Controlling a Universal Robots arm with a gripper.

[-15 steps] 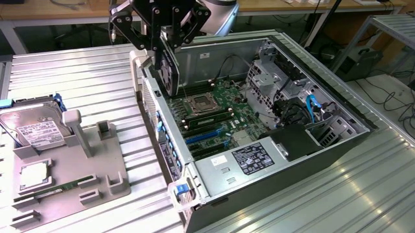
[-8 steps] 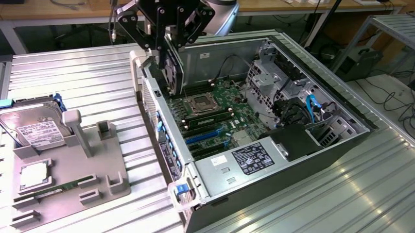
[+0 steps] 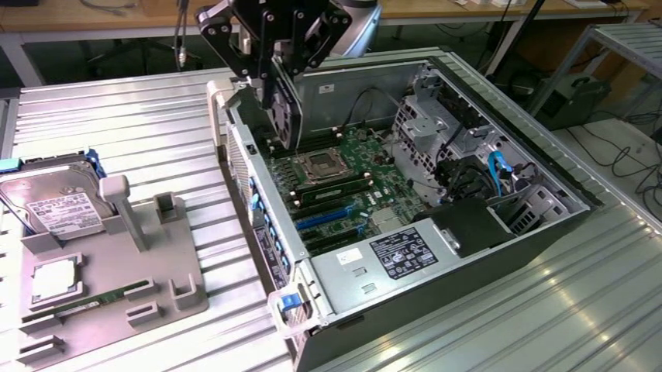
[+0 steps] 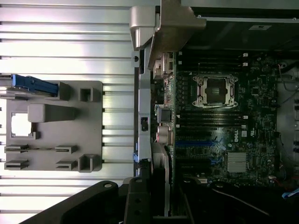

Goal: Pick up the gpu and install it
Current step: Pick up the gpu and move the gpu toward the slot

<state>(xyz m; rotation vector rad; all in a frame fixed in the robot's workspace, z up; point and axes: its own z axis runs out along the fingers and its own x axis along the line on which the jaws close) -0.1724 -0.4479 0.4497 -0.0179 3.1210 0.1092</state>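
Above the open case (image 3: 538,232): jaws (image 3: 277,81) clamped on the upper end of the gpu (image 3: 287,120).
Gpu: hung directly below the jaws, dark face showing in the exterior view, lower end dipped inside the case close to the rear wall.
Long axis: ran steeply up and down, in line with the jaws rather than flat along the board.
Motherboard (image 3: 352,182): lay flat beneath, processor socket (image 3: 315,167) just beside the card's lower end.
Blue slots (image 3: 322,218): sat beyond the socket, toward the exterior view's lower edge, apart from the card; card judged not yet seated.
Grey holder (image 3: 104,294): rested on the table (image 3: 124,116) at the exterior view's left, well apart, hard drive (image 3: 52,205) propped in it.
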